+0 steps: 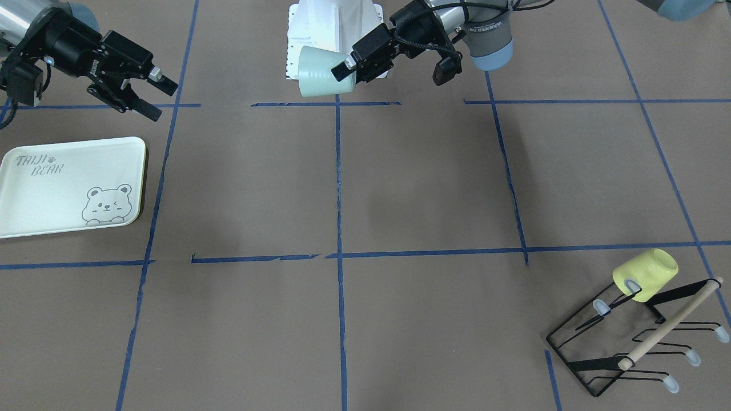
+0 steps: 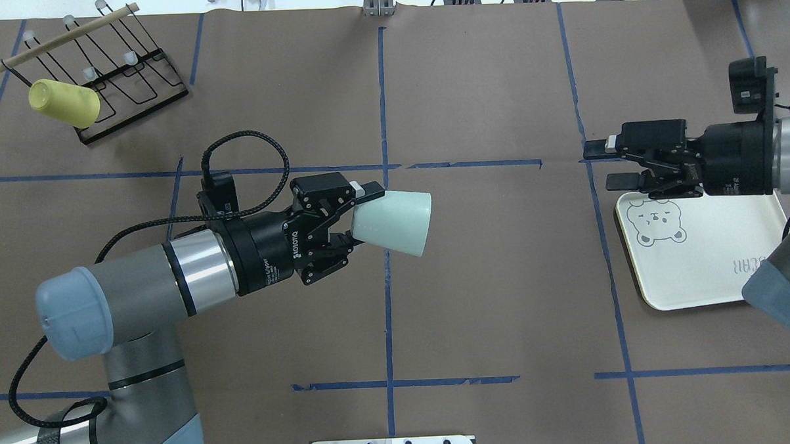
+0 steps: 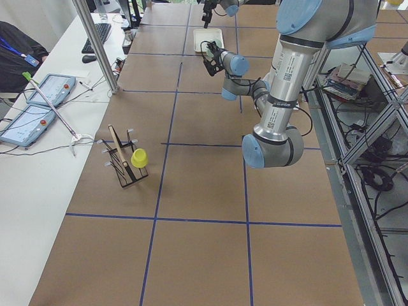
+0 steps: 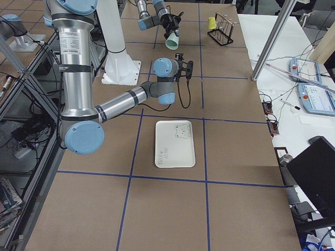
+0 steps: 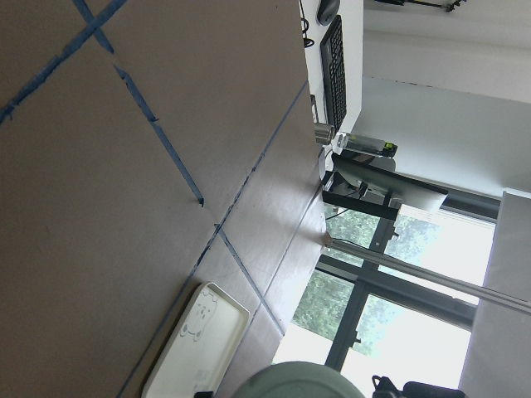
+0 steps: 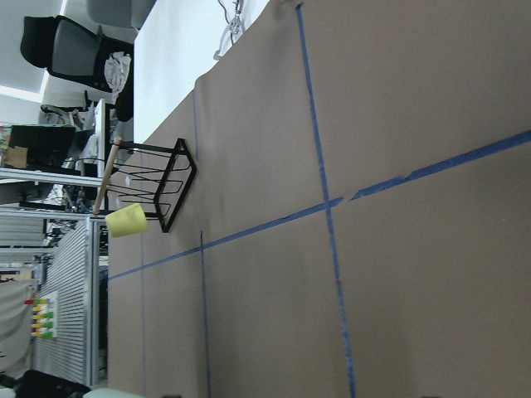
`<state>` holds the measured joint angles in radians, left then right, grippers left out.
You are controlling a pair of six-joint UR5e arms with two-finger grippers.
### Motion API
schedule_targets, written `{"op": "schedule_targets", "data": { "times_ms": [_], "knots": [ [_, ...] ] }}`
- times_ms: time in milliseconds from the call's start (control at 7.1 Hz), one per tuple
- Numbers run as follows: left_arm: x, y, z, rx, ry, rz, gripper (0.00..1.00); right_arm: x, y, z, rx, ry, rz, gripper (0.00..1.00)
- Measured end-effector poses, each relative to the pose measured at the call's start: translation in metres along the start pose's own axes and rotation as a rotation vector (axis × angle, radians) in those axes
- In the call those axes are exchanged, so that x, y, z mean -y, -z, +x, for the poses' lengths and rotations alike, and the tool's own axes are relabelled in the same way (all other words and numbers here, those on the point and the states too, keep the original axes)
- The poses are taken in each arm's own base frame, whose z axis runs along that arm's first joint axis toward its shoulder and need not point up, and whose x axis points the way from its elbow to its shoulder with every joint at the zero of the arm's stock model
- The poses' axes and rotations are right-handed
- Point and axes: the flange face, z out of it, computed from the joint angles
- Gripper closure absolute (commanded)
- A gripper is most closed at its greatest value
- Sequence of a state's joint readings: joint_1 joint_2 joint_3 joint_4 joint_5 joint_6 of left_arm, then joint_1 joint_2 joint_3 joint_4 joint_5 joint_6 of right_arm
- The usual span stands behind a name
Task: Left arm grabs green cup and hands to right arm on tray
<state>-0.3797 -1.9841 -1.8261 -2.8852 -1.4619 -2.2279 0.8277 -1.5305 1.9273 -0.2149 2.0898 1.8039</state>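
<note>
My left gripper [image 2: 357, 213] is shut on the narrow end of the pale green cup [image 2: 395, 223]. It holds the cup sideways in the air over the table's middle, wide end toward the right arm. The front-facing view shows the cup [image 1: 317, 71] in the left gripper [image 1: 349, 67]. The cup's edge shows low in the left wrist view [image 5: 307, 383]. My right gripper [image 2: 598, 167] is open and empty, hovering by the bear corner of the cream tray [image 2: 699, 277], far from the cup. The front-facing view shows the right gripper [image 1: 161, 100] above the tray [image 1: 51, 188].
A pale yellow cup [image 2: 63, 103] hangs on a black wire rack [image 2: 134, 83] with a wooden bar at the far left corner, also shown in the front-facing view [image 1: 645, 274]. Blue tape lines cross the brown table. The white robot base [image 1: 337, 28] stands behind the cup.
</note>
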Motion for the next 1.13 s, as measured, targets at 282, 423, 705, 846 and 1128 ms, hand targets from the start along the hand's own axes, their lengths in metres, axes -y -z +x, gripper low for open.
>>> {"op": "schedule_targets", "data": {
  "times_ms": [282, 423, 705, 846, 1128],
  "knots": [
    [0.001, 0.000, -0.001, -0.014, 0.012, -0.011, 0.64, -0.033, -0.038, 0.004, 0.197, -0.019, -0.044, 0.00],
    [0.000, -0.001, -0.001, -0.018, 0.014, -0.015, 0.66, -0.048, -0.054, 0.000, 0.269, -0.016, -0.084, 0.00],
    [0.001, -0.002, -0.004, -0.018, 0.015, -0.018, 0.66, -0.070, -0.082, -0.024, 0.355, -0.009, -0.146, 0.00],
    [0.001, -0.004, -0.005, -0.016, 0.016, -0.017, 0.66, -0.078, -0.094, -0.032, 0.382, -0.014, -0.157, 0.00],
    [0.000, -0.006, -0.006, -0.016, 0.016, -0.018, 0.66, -0.100, -0.115, -0.043, 0.431, -0.047, -0.146, 0.00]
  ]
}}
